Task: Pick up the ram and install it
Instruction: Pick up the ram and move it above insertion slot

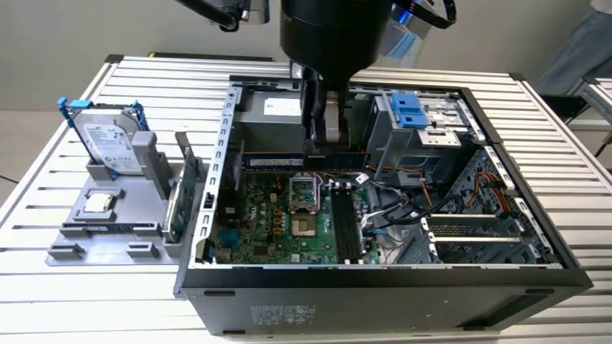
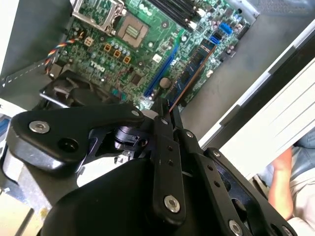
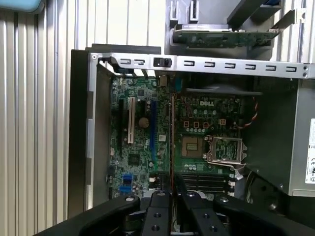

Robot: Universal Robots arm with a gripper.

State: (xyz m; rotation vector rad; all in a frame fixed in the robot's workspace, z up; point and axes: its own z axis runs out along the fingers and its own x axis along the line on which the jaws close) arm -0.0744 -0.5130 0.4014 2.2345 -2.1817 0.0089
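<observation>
Ram point(image 1: 287, 161) hangs clamped in the closed black gripper point(image 1: 325, 147), above the motherboard point(image 1: 277, 222) and clear of it. From where I stand, the stick lies crosswise to the long black slots point(image 1: 346, 222) that sit on the motherboard beside the socket point(image 1: 304, 228). To my eye, a good seating asks for its long edge parallel to a slot, level, with the notch matched and the push straight down. A tilted entry could jam one end. In the second wrist view the ram point(image 2: 192, 73) is a thin, flat, dark strip with a coppery edge, stiff but slight. The motherboard is glossy green and crowded with small parts, and the case point(image 1: 222, 143) around it is dull grey sheet metal.
</observation>
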